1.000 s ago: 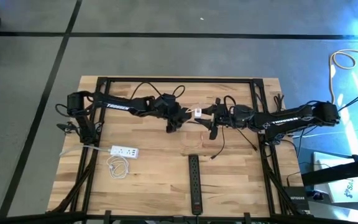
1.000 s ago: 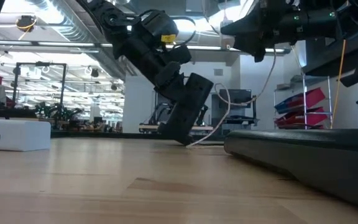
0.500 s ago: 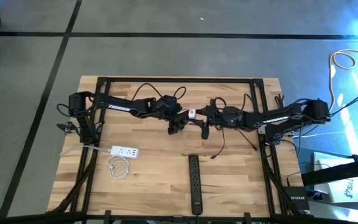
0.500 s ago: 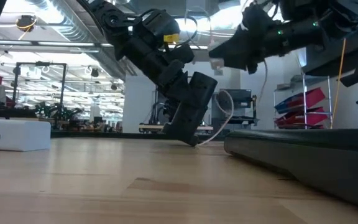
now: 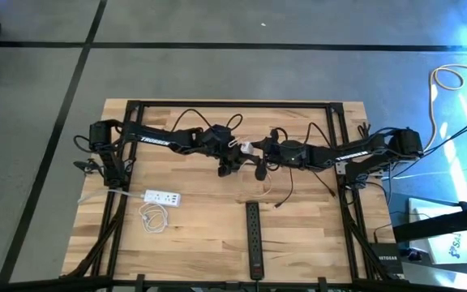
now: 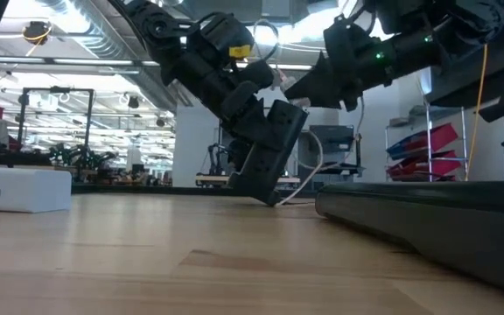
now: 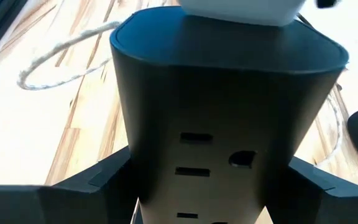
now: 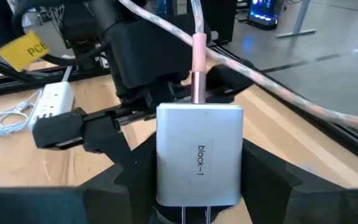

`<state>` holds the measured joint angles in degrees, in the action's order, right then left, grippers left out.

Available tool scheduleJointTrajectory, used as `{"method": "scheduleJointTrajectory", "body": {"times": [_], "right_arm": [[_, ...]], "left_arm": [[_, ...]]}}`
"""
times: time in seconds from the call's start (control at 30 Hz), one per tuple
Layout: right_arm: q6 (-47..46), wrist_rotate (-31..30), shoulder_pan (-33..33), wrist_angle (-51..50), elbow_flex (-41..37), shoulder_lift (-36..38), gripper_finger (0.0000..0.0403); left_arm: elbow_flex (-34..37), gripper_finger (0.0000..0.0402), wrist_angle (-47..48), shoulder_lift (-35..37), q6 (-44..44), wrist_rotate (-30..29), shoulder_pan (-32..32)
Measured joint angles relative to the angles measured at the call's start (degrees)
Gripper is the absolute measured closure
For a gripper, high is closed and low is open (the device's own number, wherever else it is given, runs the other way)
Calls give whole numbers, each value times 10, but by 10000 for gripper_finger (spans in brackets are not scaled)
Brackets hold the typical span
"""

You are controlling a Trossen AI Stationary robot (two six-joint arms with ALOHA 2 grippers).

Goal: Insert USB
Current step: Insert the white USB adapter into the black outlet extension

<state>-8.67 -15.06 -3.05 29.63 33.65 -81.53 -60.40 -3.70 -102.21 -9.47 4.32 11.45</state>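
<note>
High view, centre of frame: both dark arms meet over the pale wooden plank tabletop (image 5: 193, 219). Compared with the earlier frames, the right arm has travelled toward the frame's left, so that its tool (image 5: 251, 153) now lies just beside the left tool (image 5: 230, 160); one second ago they were already close together, with the white charger between them. The left arm has barely shifted.

Left tool: clamped on a black box-shaped outlet block (image 7: 229, 118) with slotted sockets on its face. In the low view the block (image 6: 268, 157) is tilted, its lower corner near the tabletop and its upper end leaning toward the frame's right; whether it touches the wood cannot be told.

Right tool: clamped on a small white rectangular charger labelled "block-1" (image 8: 199, 163), raised above the tabletop at the centre of the high view (image 5: 246, 148). Its long axis runs along the tool's reach, metal prongs at the tool end, and a pink braided USB cable (image 8: 198, 56) leaves the opposite end, which points toward the left arm. In the left wrist view the charger's white body (image 7: 241, 9) sits right at the far end of the block; contact cannot be confirmed.

Lower part of the high view: a long black power strip (image 5: 254, 241), a white power strip (image 5: 161, 197) and a coiled white cable (image 5: 152, 216).
</note>
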Motion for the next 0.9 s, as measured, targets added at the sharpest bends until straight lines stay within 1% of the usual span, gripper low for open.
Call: {"method": "scheduleJointTrajectory", "body": {"times": [0.27, 0.6, 0.73, 0.83, 0.9], "right_arm": [[-1, -1, 0, -29, 0, 1, 230], [-12, 3, 0, -28, -1, 0, 230], [-12, 14, 0, -34, -1, -1, 230], [-19, 38, 0, -74, -8, -11, 230], [-20, 40, 0, -71, -4, -6, 230]], "left_arm": [[1, 143, 2, 4, -2, -31, -3], [3, 140, 0, 14, 0, -33, -2], [1, 115, -11, 14, -4, -32, -2], [-1, 85, -15, 18, -12, -17, -2], [-1, 63, -18, 17, -12, -5, -2]]}}
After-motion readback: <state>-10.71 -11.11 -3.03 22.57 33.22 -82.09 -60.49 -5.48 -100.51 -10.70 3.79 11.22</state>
